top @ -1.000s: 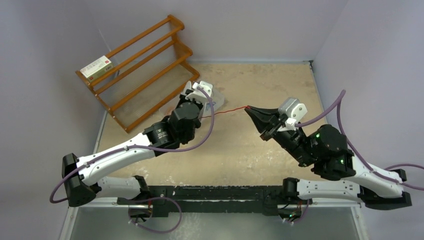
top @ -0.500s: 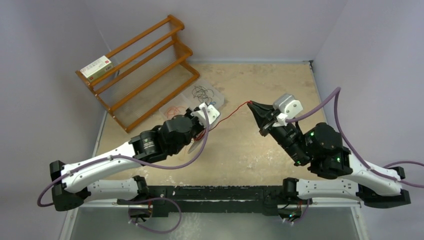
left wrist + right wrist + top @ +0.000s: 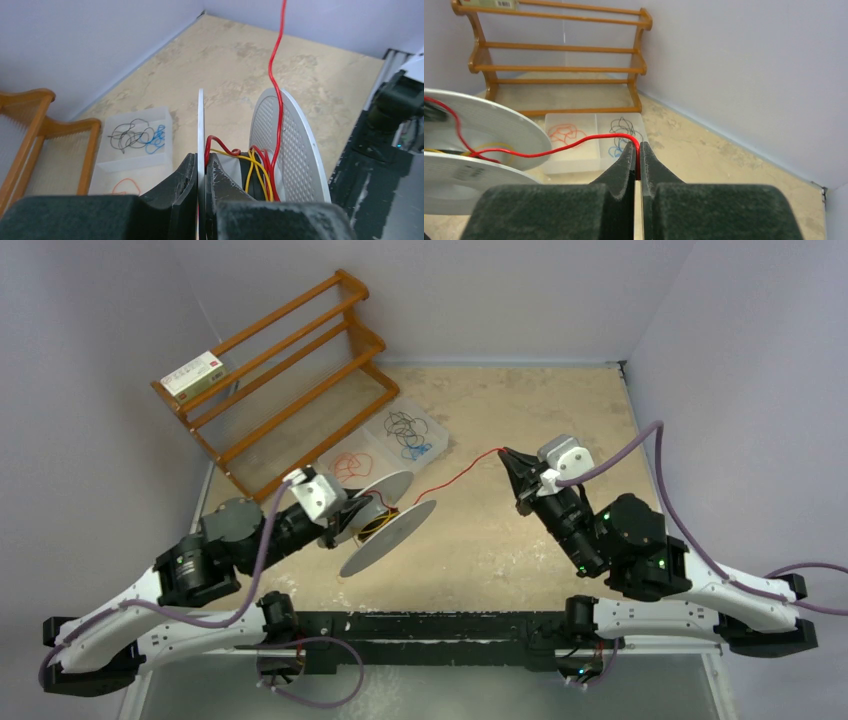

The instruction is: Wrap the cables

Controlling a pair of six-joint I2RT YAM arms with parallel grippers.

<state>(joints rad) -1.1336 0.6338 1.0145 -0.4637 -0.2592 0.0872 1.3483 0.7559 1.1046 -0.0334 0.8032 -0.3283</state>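
A white spool [image 3: 385,520] with red and yellow cable wound on its hub sits left of centre. My left gripper [image 3: 343,523] is shut on one flange [image 3: 200,115] and holds the spool tilted. The perforated flange [image 3: 292,145] stands to the right in the left wrist view. The long red cable [image 3: 455,476] runs from the hub up and right to my right gripper [image 3: 507,455], which is shut on its end [image 3: 637,152]. The cable [image 3: 574,146] hangs in a loose curve. Black and blue cables [image 3: 408,430] and an orange-red one [image 3: 348,462] lie in a clear tray.
The clear two-compartment tray [image 3: 432,445] lies behind the spool. A wooden rack [image 3: 290,380] lies tilted at the back left with a small box [image 3: 193,374] on it. Walls close the table at the back and right.
My left arm has drawn back toward the near left with the spool, uncovering the tray. The red cable now hangs looser. My right gripper has stayed nearly in place.
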